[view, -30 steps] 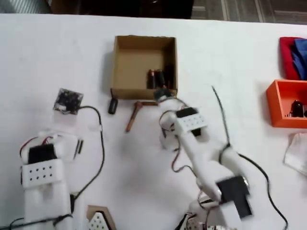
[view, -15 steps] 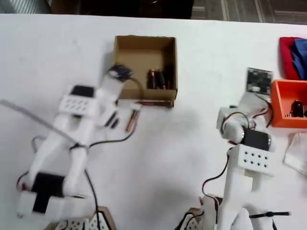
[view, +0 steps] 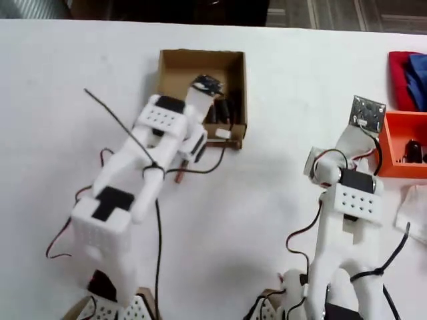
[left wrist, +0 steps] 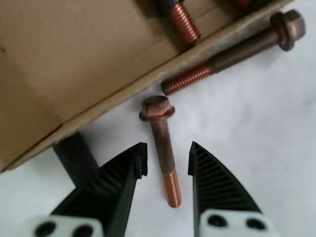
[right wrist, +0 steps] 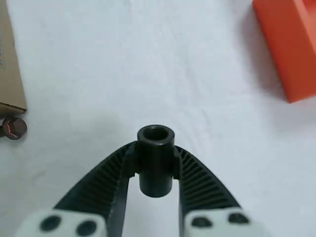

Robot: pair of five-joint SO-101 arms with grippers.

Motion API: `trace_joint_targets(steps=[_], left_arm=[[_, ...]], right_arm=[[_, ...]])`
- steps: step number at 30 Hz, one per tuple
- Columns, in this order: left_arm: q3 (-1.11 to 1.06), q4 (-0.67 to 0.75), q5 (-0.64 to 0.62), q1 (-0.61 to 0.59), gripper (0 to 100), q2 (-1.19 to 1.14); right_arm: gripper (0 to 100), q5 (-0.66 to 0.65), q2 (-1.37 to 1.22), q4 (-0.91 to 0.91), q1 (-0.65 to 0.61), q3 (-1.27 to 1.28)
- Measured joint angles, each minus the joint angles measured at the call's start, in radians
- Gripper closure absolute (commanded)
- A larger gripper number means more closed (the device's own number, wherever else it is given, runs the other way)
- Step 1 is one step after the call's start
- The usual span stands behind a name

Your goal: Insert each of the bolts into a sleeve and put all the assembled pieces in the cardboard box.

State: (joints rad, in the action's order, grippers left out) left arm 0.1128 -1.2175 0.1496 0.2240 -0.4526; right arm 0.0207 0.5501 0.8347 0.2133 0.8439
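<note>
left gripper (left wrist: 167,150) spread astride bolt (left wrist: 159,129), contact unclear, just near of box (left wrist: 74,64) | right gripper (right wrist: 154,148) clamps sleeve (right wrist: 155,165)

two loose bolts (left wrist: 161,143), two loose sleeves (right wrist: 155,163), one cardboard box (view: 179,73), one orange bin (view: 385,147).

White arms (view: 127,193), blk ribbed fingers (left wrist: 113,187) (red/blk wires (view: 158,233))

The left arm (view: 143,167) hides most of the bolt (view: 179,177) beside the cardboard box (view: 173,73) and some pieces (view: 222,112) inside it.
</note>
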Motion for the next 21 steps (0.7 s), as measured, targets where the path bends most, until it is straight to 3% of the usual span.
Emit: trace_joint_targets(steps=[14, 18, 21], left_arm=[[0.213, -0.084, 0.0, 0.0, 85, -0.216], [0.218, -0.084, 0.0, 0.002, 98, -0.219], [0.218, -0.084, 0.0, 0.003, 96, -0.219]], right_arm=[[97.6, 0.0, -0.008, 0.0, 0.0, 0.0], [97.6, 0.0, -0.008, 0.0, 0.0, 0.0], [97.6, 0.0, -0.008, 0.0, 0.0, 0.0]])
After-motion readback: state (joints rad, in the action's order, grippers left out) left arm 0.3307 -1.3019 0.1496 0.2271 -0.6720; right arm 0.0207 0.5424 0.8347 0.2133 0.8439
